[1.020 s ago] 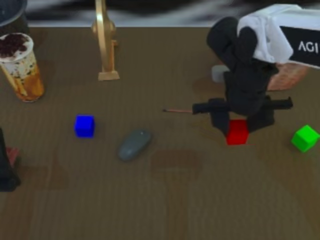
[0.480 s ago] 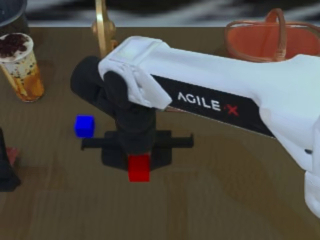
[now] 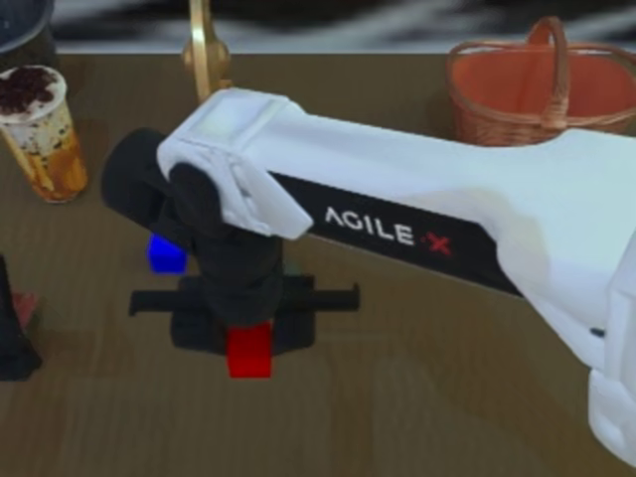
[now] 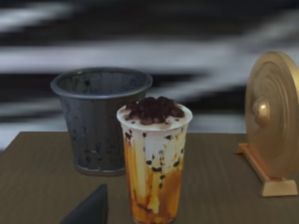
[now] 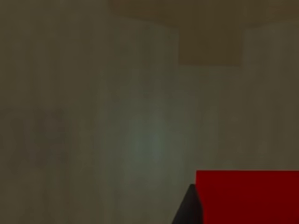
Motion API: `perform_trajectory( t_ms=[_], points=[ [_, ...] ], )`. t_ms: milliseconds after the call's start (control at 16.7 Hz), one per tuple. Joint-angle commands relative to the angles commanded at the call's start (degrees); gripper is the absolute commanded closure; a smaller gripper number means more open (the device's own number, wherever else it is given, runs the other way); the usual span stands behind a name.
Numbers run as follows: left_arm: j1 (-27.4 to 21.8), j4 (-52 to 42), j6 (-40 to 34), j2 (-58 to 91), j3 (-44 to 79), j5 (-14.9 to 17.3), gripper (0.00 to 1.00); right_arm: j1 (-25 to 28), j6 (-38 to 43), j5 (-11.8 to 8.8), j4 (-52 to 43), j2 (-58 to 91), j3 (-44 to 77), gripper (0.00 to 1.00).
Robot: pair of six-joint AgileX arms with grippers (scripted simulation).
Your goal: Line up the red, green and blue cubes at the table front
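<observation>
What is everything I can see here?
red cube: one, red, held in the right claw, toward the table's front, left of centre
blue cube: one, blue, partly hidden behind the right arm, left half
drink cup: one, orange-brown with dark topping, far left
bin: one, dark grey, behind the drink
gong: one, gold, upright on a stand, back edge
basket: one, orange-brown wicker, back right
table: one, olive-brown
right claw: one, black, shut on the red cube
left claw: one, black, parked at the left edge

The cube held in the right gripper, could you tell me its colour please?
Bright red; the red cube in the right gripper shows best in the top view.
</observation>
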Motion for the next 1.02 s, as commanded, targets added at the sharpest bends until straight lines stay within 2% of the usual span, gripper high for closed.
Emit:
perform_trajectory(
  t_ms=[420, 720, 1020],
  points=[
    [0.00, 0.00, 0.00, 0.00, 0.00, 0.00, 0.00, 0.24, 0.17, 0.14, 12.25, 3.08, -9.16, 1.00],
    [0.00, 0.00, 0.00, 0.00, 0.00, 0.00, 0.00, 0.31, 0.19, 0.17, 13.25, 3.46, -10.08, 1.00],
    [0.00, 0.00, 0.00, 0.00, 0.00, 0.00, 0.00, 0.31, 0.19, 0.17, 13.25, 3.46, -10.08, 0.62]
  ],
)
